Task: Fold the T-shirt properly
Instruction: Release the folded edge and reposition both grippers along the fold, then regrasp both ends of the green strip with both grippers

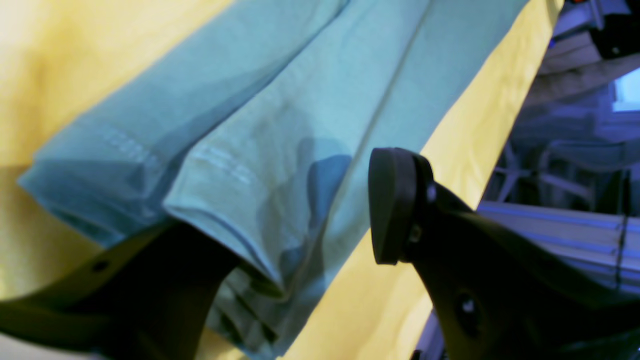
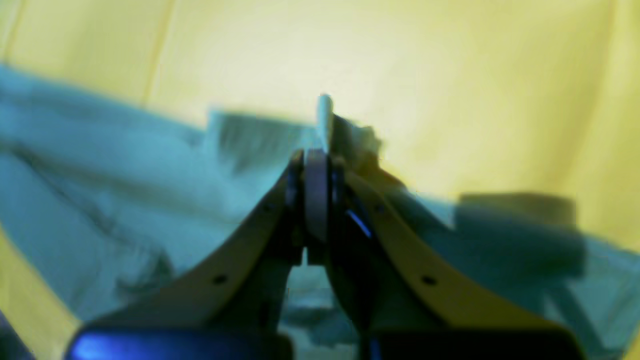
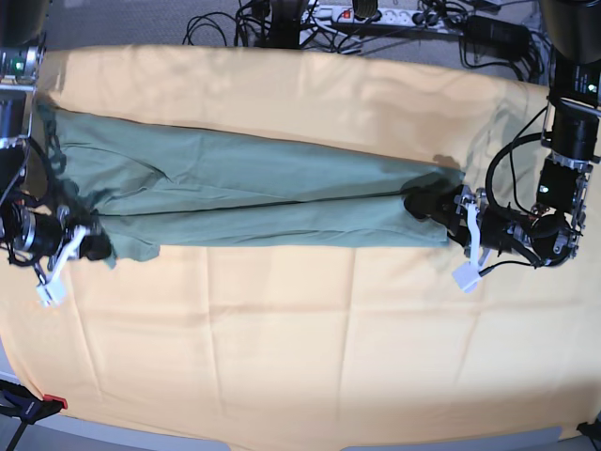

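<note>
Table covered by yellow-orange cloth (image 3: pixel 300 366); cables and a power strip (image 3: pixel 376 14) along the far edge. T-shirt (image 3: pixel 254 202) lies across the cloth's upper half as a long, narrow band folded lengthwise, 2 layers meeting along a centre seam. Left gripper (image 1: pixel 280 235) at the band's hem end, jaws spread, one finger under the hem fold. Right gripper (image 2: pixel 320 150) at the opposite end, pressed together, pinching T-shirt fabric.
</note>
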`<state>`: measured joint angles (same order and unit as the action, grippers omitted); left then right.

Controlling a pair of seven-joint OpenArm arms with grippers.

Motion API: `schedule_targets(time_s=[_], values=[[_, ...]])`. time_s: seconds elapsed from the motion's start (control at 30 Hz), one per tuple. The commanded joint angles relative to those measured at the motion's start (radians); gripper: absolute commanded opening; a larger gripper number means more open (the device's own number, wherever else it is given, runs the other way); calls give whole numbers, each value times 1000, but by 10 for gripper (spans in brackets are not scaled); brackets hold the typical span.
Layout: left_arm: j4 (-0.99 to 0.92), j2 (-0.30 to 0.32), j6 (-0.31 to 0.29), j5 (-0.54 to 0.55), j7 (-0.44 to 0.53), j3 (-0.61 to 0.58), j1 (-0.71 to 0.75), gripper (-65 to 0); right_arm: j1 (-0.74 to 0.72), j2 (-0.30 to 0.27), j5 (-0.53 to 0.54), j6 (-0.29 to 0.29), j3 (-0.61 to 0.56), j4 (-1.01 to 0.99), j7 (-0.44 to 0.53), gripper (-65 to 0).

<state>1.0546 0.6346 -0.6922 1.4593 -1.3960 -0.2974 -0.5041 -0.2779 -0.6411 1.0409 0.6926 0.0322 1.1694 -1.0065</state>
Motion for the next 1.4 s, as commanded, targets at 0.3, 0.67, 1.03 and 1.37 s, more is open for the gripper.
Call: schedule_targets(time_s=[0.3, 0.67, 1.03, 1.37], values=[[12, 17, -6, 24, 0, 10, -26, -310, 222, -82, -6, 6, 8, 343, 14, -650], [12, 29, -6, 24, 18, 10, -26, -310, 248, -169, 84, 6, 8, 354, -86, -650], [12, 78, -6, 24, 73, 10, -29, -310, 247, -185, 172, 6, 8, 354, -330, -650], [12, 126, -6, 24, 72, 12, -69, -310, 229, -192, 60, 6, 8, 354, -285, -434]])
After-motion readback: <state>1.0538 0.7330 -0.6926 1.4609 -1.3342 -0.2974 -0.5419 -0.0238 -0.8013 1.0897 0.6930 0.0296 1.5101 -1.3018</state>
